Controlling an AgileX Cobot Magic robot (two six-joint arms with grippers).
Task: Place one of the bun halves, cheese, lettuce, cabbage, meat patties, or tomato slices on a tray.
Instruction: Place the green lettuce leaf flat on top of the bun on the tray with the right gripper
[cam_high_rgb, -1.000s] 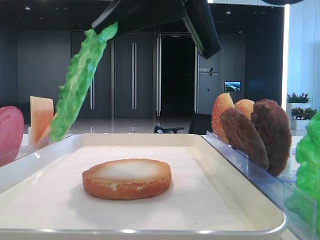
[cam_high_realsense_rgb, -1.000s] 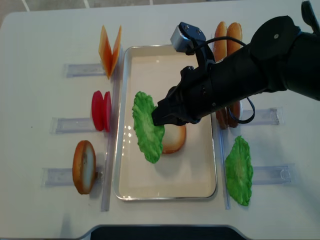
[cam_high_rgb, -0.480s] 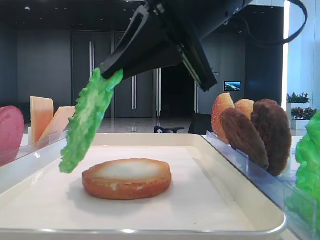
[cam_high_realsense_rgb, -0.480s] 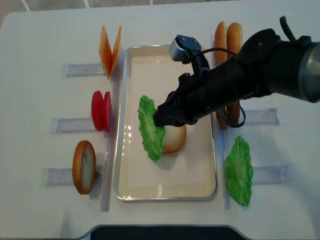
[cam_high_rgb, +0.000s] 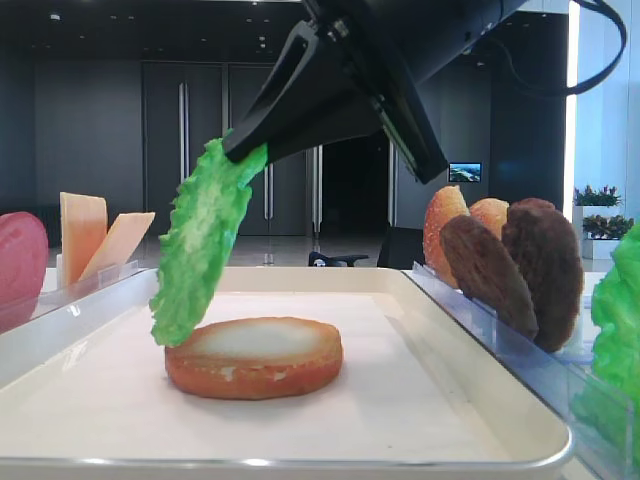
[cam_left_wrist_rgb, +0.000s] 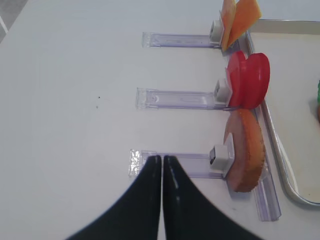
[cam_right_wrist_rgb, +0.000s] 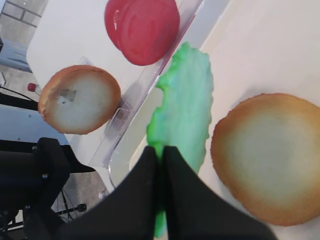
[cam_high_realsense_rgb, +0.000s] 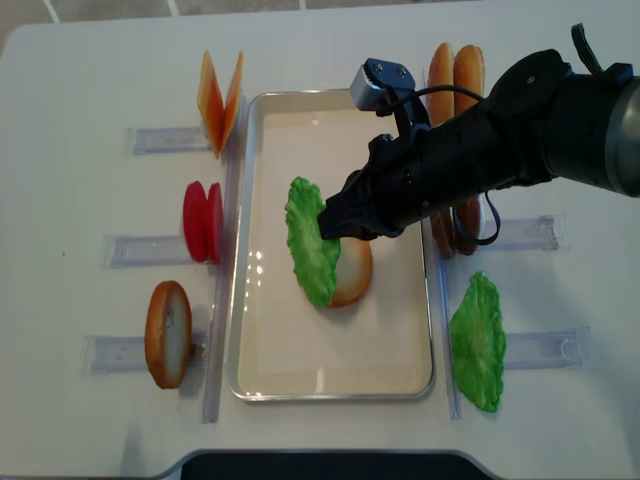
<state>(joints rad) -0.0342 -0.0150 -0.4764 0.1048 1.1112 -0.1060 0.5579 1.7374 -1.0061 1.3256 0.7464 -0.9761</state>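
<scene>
Realsense view: the white desk (cam_high_realsense_rgb: 80, 80) is shown carrying the off-white tray (cam_high_realsense_rgb: 330, 385) at its middle. A bun half (cam_high_realsense_rgb: 352, 275) is laid flat, pale face up, on the tray liner. The lettuce leaf (cam_high_realsense_rgb: 312, 243) is pinched at its upper edge by the fully closed right tool (cam_high_realsense_rgb: 330, 225) and is hung tilted, its lower edge at the bun half's left rim. The left tool (cam_left_wrist_rgb: 162, 165) is seen closed on nothing above the desk, beside the clear racks.
</scene>
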